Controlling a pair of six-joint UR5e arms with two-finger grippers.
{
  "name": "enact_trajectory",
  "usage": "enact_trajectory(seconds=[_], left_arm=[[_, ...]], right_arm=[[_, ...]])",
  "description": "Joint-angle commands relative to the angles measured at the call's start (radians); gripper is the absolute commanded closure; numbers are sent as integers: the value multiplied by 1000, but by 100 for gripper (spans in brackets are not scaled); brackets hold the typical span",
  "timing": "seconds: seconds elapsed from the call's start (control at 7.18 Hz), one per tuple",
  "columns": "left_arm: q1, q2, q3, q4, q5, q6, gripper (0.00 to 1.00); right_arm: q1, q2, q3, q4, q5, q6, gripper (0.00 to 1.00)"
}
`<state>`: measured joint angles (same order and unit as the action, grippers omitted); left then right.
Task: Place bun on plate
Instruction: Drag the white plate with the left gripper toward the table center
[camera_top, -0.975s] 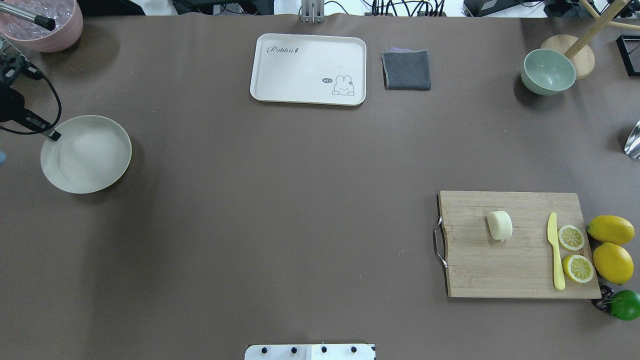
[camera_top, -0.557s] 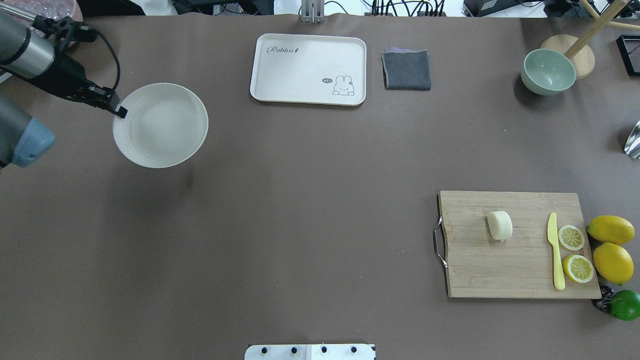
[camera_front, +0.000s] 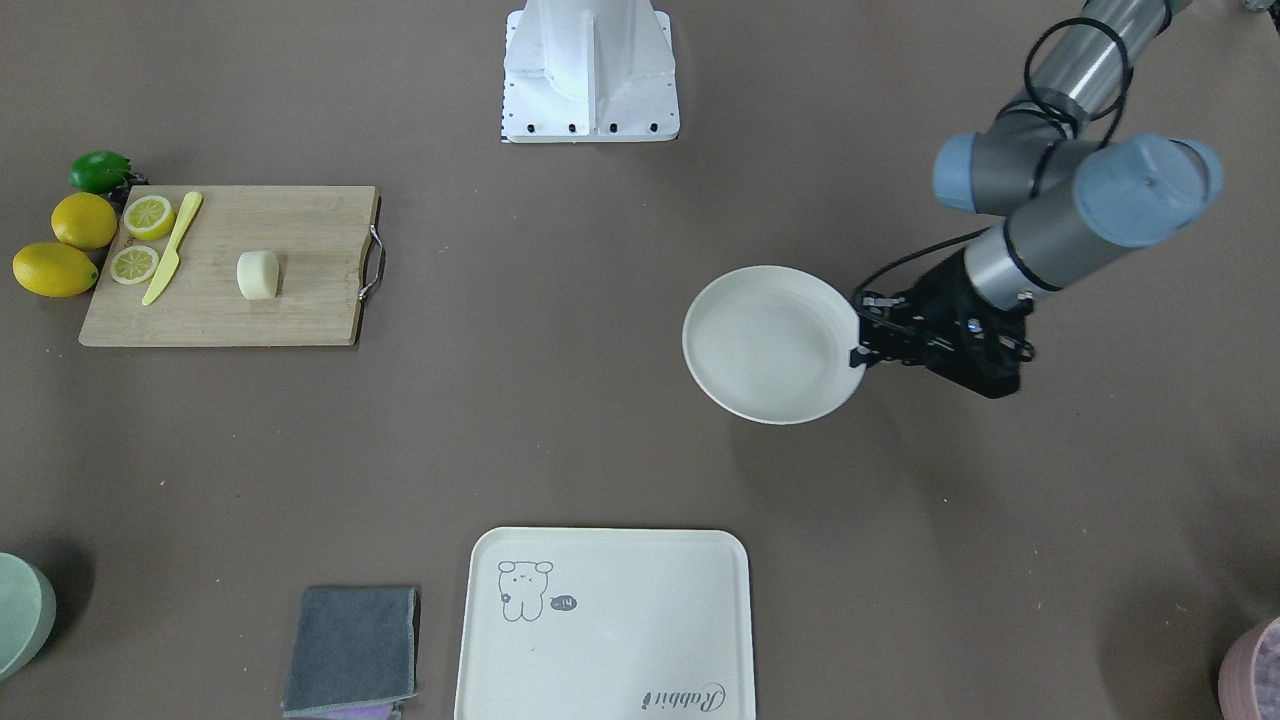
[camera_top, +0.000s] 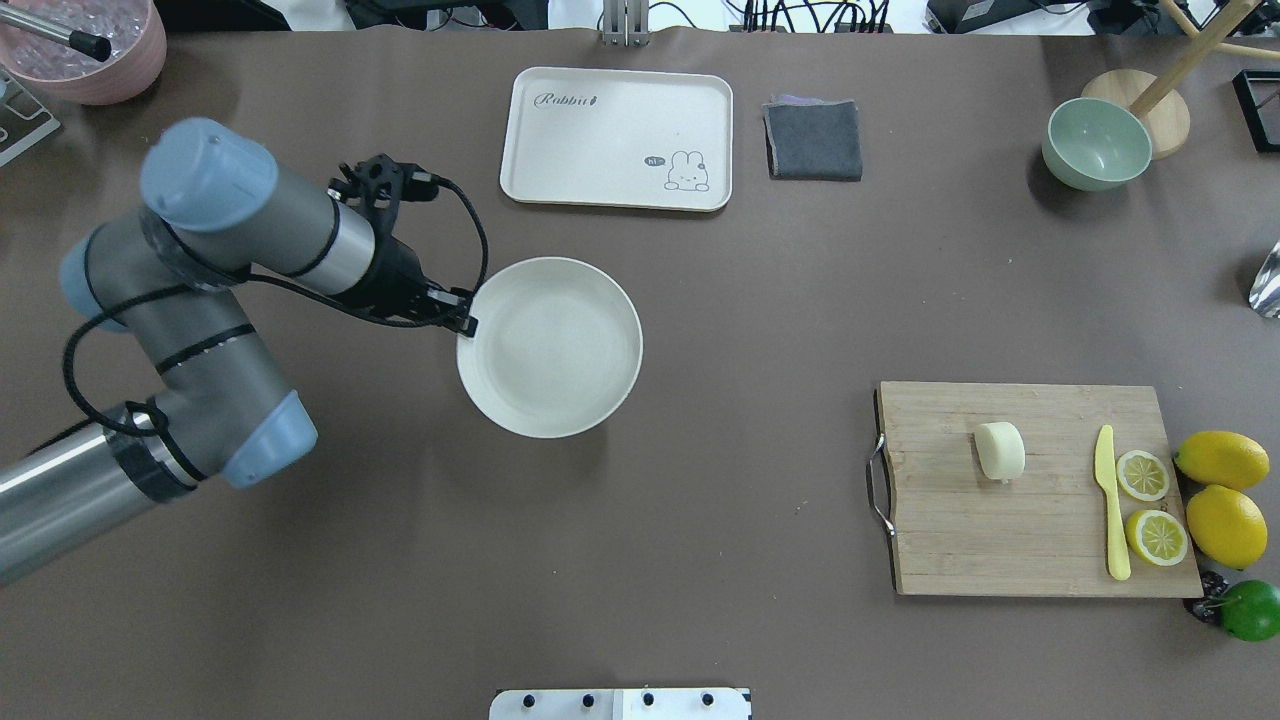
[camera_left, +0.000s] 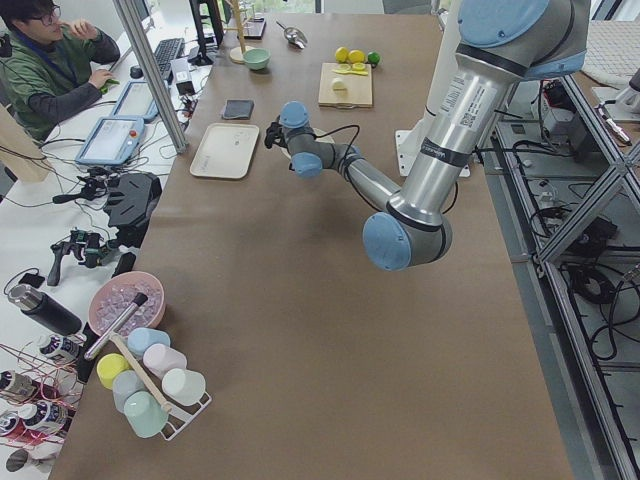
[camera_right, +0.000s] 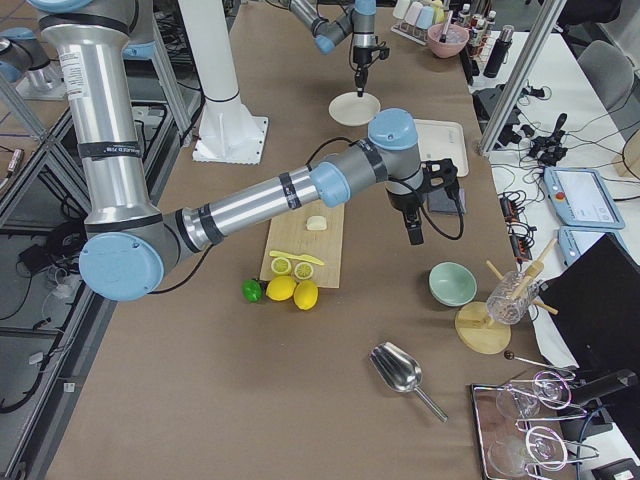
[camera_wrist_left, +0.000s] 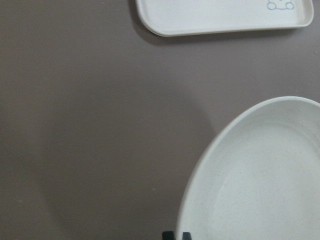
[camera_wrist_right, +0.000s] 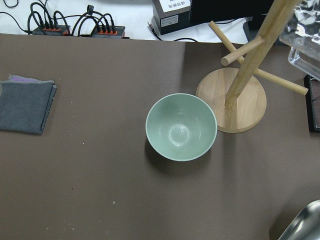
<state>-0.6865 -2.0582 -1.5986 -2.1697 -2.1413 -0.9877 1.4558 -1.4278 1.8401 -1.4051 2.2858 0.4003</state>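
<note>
Cream-pale bun (camera_top: 1000, 451) lies on the wooden cutting board (camera_top: 1000, 540), near right, clear of its edges. Broad bare table (camera_top: 760, 420) separates it from the plate (camera_top: 550, 347), left of centre and seemingly held off the surface, its left rim pinched by the left gripper (camera_top: 464, 322). Beyond sits a tray (camera_top: 615, 120) lettered "Rabbit". Whether the right gripper (camera_right: 413, 233) is open or closed cannot be told.

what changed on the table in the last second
The left pincer, shut on the rim of the plate throughout, brought it from the left edge of the table in toward the middle, rightward in the overhead view, and the left arm reached further in with it. Nothing was let go. The bun stayed on the cutting board; the tray, cloth and green bowl did not move.
</note>
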Motion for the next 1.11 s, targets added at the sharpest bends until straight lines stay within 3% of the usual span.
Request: enact_trajectory(seconds=[0.0,0.14,0.28,0.56,0.7,0.98], left_arm=[[137,-25,28,-21,157,-13,100],[157,-31,49,-68,176,-19,100],[157,-31,71,-96,179,-12,5],[112,-25,56,-104,173,-11,3],[58,-5,2,-96,149,-11,3],[-153,103,-76,-91,-33,-8,3]], right_arm=[[-9,3,1,2,-2,-1,0],[-11,15,-1,0,0,-2,0],[-12,17,-4,0,0,-3,0],[-14,15,-1,0,1,-3,0],[-18,17,1,-2,17,-2,0],[-98,52,-1,-14,40,3,0]])
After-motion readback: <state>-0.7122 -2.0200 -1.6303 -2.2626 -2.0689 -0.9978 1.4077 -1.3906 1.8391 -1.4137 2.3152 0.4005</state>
